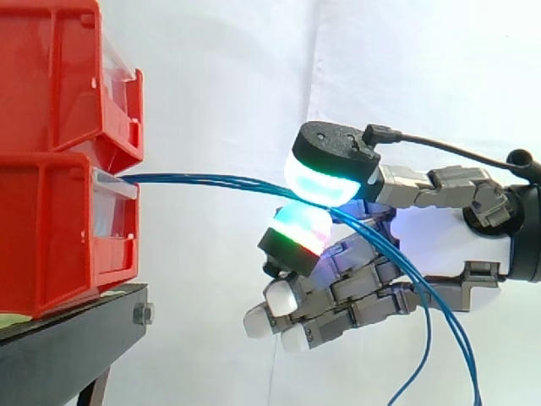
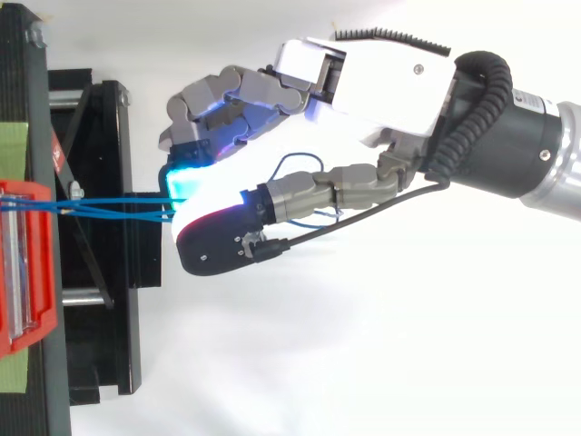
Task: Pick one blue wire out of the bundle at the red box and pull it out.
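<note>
Hand: multi-finger robot hand (image 2: 381, 86) w/ grey links and white palm shell, comes in from right in side view (image 1: 490, 249), about level w/ the lower bin.
Grip: closed in a pinch on the thin blue wires (image 1: 211, 180). Black-capped thumb pad (image 1: 325, 173) (white/green/cyan glow) sits on top, one fingertip pad (image 1: 297, 230) (green/red/cyan glow) sits underneath, wires between the two.
Strands in pinch: several run into it, exact no. can't tell.
Other fingers: curled under the pinch, white tips (image 1: 269, 311) pointing toward the bins, nothing in them.
Wires, bin side: run roughly level from the pinch to the bin front. In top view (image 2: 118, 211) strands lie close together and cross just before the bin.
Wires, far side: past the pinch they slope down across the curled fingers and hang to the bottom edge of side view.
Lower bin: red plastic stacking bin (image 1: 59, 237) w/ clear front strip; wires exit at the top of its front opening. Seen from above at left edge (image 2: 41, 318).
Upper bin: second red plastic bin (image 1: 51, 76) stacked on the lower one, apart from the wires.
Stand: black metal stand (image 1: 59, 355) under the bins; hand is clear of it.
Backdrop: white curtain (image 1: 220, 85).
</note>
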Robot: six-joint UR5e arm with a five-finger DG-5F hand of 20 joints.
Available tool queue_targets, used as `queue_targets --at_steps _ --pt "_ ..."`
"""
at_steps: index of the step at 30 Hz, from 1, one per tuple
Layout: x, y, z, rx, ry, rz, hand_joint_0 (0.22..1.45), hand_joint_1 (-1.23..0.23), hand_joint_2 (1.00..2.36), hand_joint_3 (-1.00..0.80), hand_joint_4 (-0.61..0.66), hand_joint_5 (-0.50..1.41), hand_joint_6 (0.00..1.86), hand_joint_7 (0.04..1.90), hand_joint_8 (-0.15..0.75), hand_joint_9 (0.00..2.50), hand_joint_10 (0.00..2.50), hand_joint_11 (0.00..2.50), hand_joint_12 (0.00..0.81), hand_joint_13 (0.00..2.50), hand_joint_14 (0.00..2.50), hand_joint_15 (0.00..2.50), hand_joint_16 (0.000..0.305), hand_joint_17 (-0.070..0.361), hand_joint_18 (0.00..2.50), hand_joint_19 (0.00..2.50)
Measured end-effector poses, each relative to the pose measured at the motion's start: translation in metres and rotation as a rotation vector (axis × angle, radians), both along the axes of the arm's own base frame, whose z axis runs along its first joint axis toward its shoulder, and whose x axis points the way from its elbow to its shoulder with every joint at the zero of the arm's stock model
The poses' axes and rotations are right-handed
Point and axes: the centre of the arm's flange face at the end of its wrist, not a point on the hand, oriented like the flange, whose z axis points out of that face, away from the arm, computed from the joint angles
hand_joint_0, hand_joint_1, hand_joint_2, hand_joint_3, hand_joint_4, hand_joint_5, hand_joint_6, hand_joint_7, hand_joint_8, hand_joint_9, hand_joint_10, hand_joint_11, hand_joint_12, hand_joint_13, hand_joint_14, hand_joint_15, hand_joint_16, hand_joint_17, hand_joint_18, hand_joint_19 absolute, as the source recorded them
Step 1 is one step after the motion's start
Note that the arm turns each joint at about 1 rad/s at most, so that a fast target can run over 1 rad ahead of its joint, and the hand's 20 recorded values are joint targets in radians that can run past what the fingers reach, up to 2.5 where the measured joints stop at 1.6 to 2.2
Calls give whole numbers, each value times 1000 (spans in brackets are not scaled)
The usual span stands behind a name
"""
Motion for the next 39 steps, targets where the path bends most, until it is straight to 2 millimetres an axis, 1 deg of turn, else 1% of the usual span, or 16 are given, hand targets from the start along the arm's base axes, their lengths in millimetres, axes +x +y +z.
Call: queue_targets --at_steps 5,7,10,12,14,16,21,31,32,34,35,39 --pt "0 0 0 1 0 0 592 -850 1021 -202 277 -124 714 1234 276 953 23 636 368 525 10 219 57 129 412 394" --pt "0 0 0 0 0 0 594 -842 1020 -194 287 -116 668 1295 272 943 24 613 367 522 10 218 57 129 410 395" --pt "0 0 0 0 0 0 593 -811 1022 -161 287 -110 645 1295 269 942 22 590 367 518 9 210 58 129 405 397" --pt "0 0 0 0 -1 0 590 -794 1023 -137 301 -94 582 1381 269 941 21 571 366 518 10 215 58 130 402 398" --pt "0 0 0 0 -1 0 591 -786 1024 -117 321 -85 551 1410 268 943 21 549 365 521 10 214 58 129 401 407" --pt "0 0 0 0 -1 0 600 -774 1024 -97 345 -69 500 1477 268 942 20 542 362 522 10 212 57 129 397 411" --pt "0 0 0 0 -1 0 635 -776 1023 -94 374 -69 501 1440 265 959 21 544 359 535 10 209 57 128 406 399" --pt "0 0 0 0 -2 0 659 -778 1023 -82 441 -60 504 1330 253 996 22 510 360 562 10 215 56 127 422 391" --pt "0 0 0 1 -2 0 665 -780 1022 -97 439 -60 504 1318 252 1002 20 516 360 562 9 208 56 127 422 388" --pt "0 0 0 1 -2 0 669 -779 1024 -108 391 -64 504 1312 252 996 21 534 357 557 10 211 56 126 416 389" --pt "0 0 0 1 -2 0 669 -780 1024 -114 397 -66 504 1325 254 988 22 553 357 556 10 217 56 126 416 392" --pt "0 0 0 1 -2 0 660 -839 1025 -147 346 -80 500 1486 270 965 23 614 361 538 10 213 56 127 416 364"
